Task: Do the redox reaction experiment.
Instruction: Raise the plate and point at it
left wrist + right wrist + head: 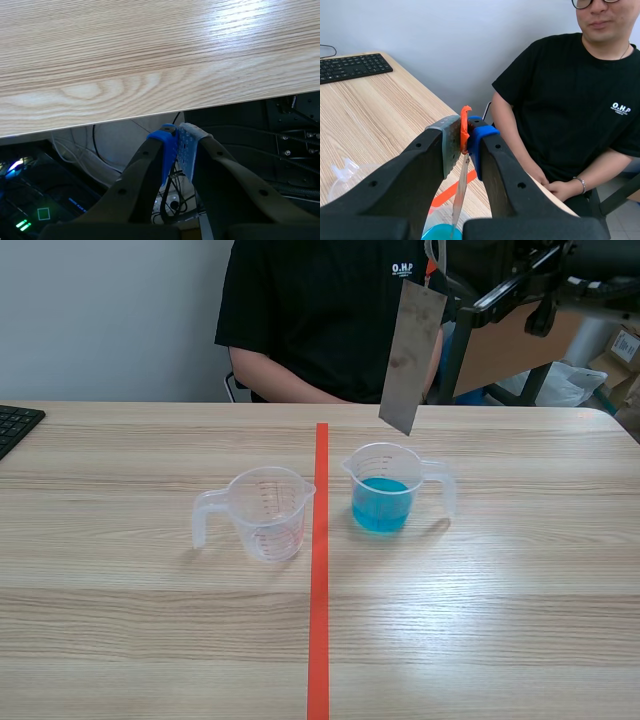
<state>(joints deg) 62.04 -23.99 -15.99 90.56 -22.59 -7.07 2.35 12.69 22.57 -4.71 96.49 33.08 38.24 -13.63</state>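
A grey metal plate (410,355) hangs upright in the air, its lower corner just above a clear beaker of blue liquid (383,492). My right gripper (465,132) is shut on the plate's top end, where an orange tab (465,122) shows between the pads. The plate (460,192) runs down edge-on toward the blue liquid (441,233). An empty clear beaker (265,513) stands left of the tape line. My left gripper (176,140) is shut on nothing, below the table's front edge (150,112).
A person in a black shirt (320,310) sits across the table, close behind the hanging plate. A black keyboard (15,425) lies at the far left. An orange-red tape line (320,570) runs down the middle of the table.
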